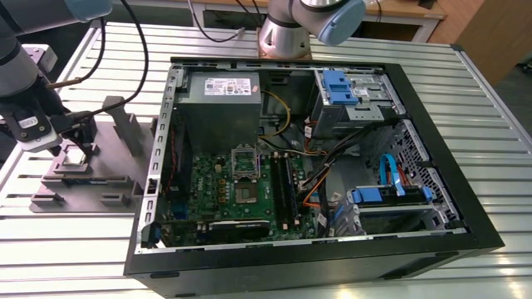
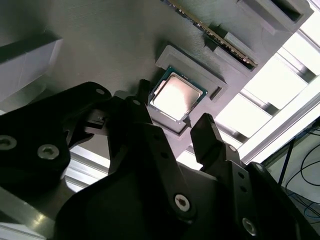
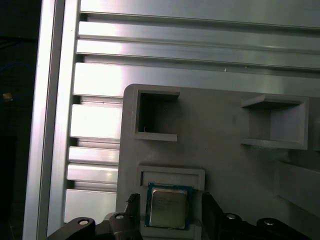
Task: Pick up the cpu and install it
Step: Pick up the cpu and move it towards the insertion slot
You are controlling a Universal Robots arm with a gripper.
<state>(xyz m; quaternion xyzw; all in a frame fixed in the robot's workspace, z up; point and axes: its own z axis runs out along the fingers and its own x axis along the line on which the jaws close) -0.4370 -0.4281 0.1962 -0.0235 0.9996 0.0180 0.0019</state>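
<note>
**Claw straddling the cpu, nothing lifted yet**

In the second wrist view the claw (image 2: 175, 116) hangs spread apart, a finger on either side of the cpu (image 2: 176, 95), gripping nothing. The chip lies flat in its shallow pocket on the grey tray (image 2: 100, 45). In the exterior view that tray sits on the slatted surface (image 1: 66, 261) at the exterior view's left, right up beside the open computer case (image 1: 432, 205) to the right. Its motherboard socket (image 1: 247, 161) holds no chip that I can see. By my reading only the approach is done, with pickup and install both left.
</note>
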